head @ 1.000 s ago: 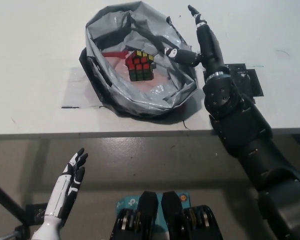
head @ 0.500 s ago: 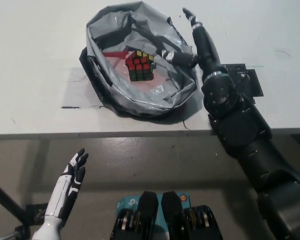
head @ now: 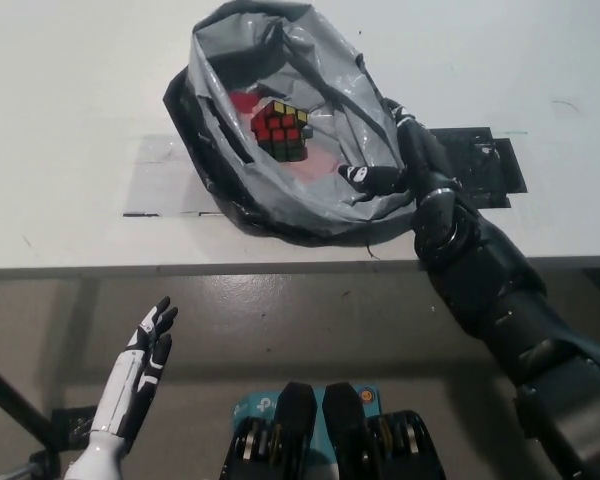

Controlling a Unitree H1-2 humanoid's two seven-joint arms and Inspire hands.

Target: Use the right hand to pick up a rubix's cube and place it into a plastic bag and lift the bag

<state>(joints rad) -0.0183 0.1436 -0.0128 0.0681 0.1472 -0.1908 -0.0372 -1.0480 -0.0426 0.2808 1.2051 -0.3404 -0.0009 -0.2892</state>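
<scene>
We are seeing our black right hand (head: 395, 165) open at the grey plastic bag's (head: 320, 200) right rim, multicoloured rubix's cube (head: 282, 128) sitting inside it on the white table (head: 70, 120), white left hand (head: 140, 375) hanging spread below the edge.

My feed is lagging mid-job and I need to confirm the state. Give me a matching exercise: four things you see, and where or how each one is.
Things:
1. multicoloured Rubik's cube
2. grey plastic bag
3. black right hand
4. white left hand

States:
A. fingers apart, holding nothing, below the table edge
B. lying inside the bag
C. open at the bag's right rim
D. open-mouthed, on the white table

Pairs: 1-B, 2-D, 3-C, 4-A
</scene>
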